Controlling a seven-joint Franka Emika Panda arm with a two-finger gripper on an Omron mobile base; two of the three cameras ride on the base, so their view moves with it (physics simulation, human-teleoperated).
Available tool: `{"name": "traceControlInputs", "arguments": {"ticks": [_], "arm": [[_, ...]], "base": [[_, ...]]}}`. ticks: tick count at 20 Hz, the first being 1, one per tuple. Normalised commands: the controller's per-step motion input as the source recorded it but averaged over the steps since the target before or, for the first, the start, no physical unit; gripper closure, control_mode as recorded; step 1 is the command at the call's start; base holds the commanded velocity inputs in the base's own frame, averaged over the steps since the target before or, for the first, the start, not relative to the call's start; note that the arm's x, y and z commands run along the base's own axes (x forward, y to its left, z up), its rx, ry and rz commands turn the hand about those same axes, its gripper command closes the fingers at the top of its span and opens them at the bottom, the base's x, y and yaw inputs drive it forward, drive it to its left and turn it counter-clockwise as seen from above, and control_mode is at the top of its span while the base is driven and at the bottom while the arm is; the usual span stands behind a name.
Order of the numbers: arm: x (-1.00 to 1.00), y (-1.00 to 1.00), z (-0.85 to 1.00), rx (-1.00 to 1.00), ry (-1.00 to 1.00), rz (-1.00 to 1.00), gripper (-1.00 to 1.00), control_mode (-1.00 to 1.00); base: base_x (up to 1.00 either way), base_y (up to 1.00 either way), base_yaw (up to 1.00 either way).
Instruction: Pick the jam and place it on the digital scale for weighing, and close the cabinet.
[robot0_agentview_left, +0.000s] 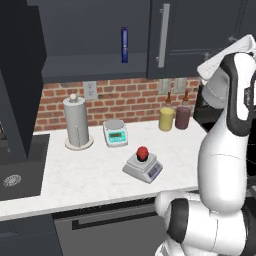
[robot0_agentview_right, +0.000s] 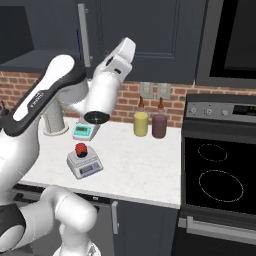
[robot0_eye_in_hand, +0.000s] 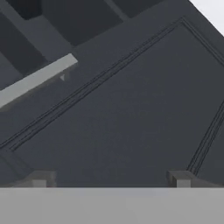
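Note:
The jam (robot0_agentview_left: 142, 153) (robot0_agentview_right: 80, 149), a small dark jar with a red lid, stands on the platform of the silver-grey digital scale (robot0_agentview_left: 150, 173) (robot0_agentview_right: 90, 169) on the counter. My gripper (robot0_eye_in_hand: 109, 179) (robot0_agentview_right: 125, 50) is raised high, close in front of the cabinet's closed right door (robot0_eye_in_hand: 131, 109) (robot0_agentview_left: 200, 35), near its silver bar handle (robot0_eye_in_hand: 37, 78) (robot0_agentview_left: 163, 35). It is open, with nothing between its fingertips. The cabinet's left door (robot0_agentview_left: 20, 75) stands swung open toward the room.
A slim blue box (robot0_agentview_left: 124, 45) stands inside the open cabinet. On the counter are a white scale with a teal front (robot0_agentview_left: 115, 133), a paper towel roll (robot0_agentview_left: 77, 122), and yellow (robot0_agentview_left: 166, 118) and maroon (robot0_agentview_left: 183, 117) bottles. A sink (robot0_agentview_left: 15, 172) lies left, a stove (robot0_agentview_right: 215, 170) right.

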Motion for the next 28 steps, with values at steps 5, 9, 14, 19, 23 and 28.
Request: {"name": "traceControlInputs", "arguments": {"ticks": [5,9,14,19,23,28], "arm": [[-0.99,0.39,0.13,-0.63,-0.08,0.0,-1.0,-1.0],[-0.64,0.74,0.01,-0.79,0.0,0.0,-1.0,-1.0],[-0.1,1.0,0.0,-0.72,0.1,0.01,-1.0,-1.0],[0.0,1.0,-0.01,-0.58,0.02,0.01,-1.0,-1.0],[0.0,1.0,-0.45,-0.21,-0.02,0.0,-1.0,-1.0],[0.0,0.96,-0.97,0.08,-0.11,0.0,-1.0,-1.0]], "base": [[0.0,0.0,0.0],[0.0,0.0,0.0],[0.0,0.0,0.0],[0.0,0.0,0.0],[0.0,0.0,0.0],[0.0,0.0,0.0]]}}
